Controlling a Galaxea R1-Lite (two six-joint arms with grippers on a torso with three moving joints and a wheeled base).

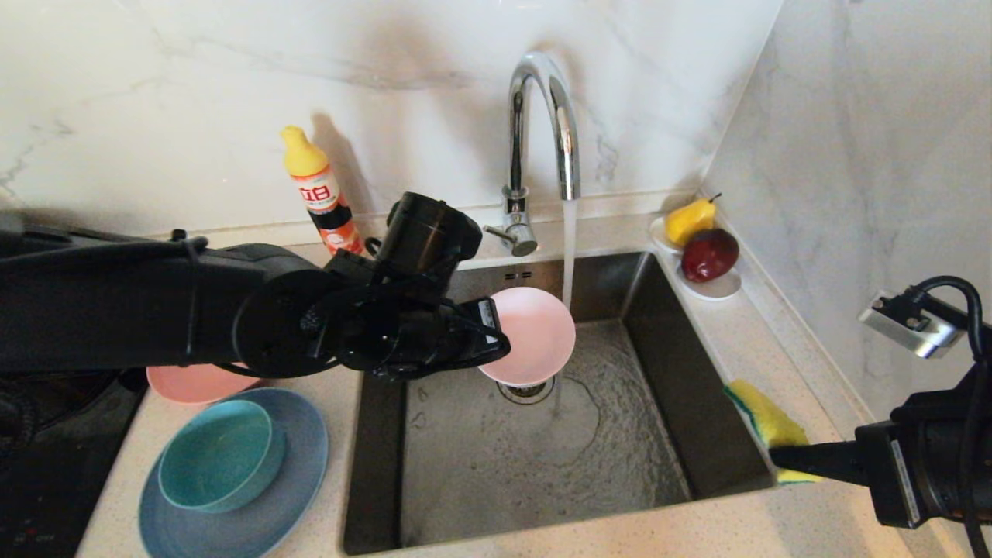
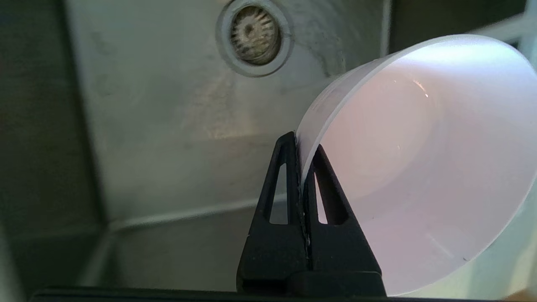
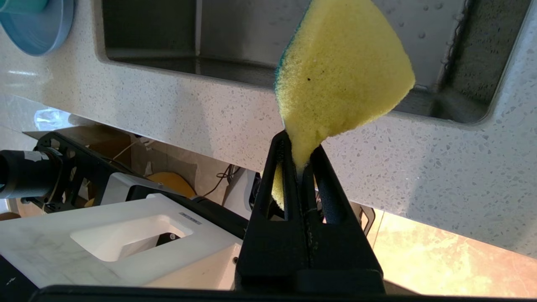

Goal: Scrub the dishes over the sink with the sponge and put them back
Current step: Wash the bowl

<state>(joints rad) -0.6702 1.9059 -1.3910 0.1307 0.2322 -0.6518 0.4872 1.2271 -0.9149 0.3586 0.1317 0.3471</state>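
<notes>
Dishes on the left counter: teal bowl (image 1: 221, 453) sits in the light blue plate (image 1: 240, 496), salmon-pink plate (image 1: 194, 384) behind. Left gripper (image 1: 496, 341) pinches the pale pink bowl (image 1: 535, 333) by its thin rim over the sink (image 1: 504, 457); it looks light, stiff and probably slick near the running tap (image 1: 546, 116). Right gripper (image 1: 783, 457) squeezes the floppy sponge (image 1: 763, 422) at the sink's right edge. Speckled countertop (image 1: 775, 527), marble walls close in.

Matte black arms, slotted wedge-shaped tool tips
</notes>
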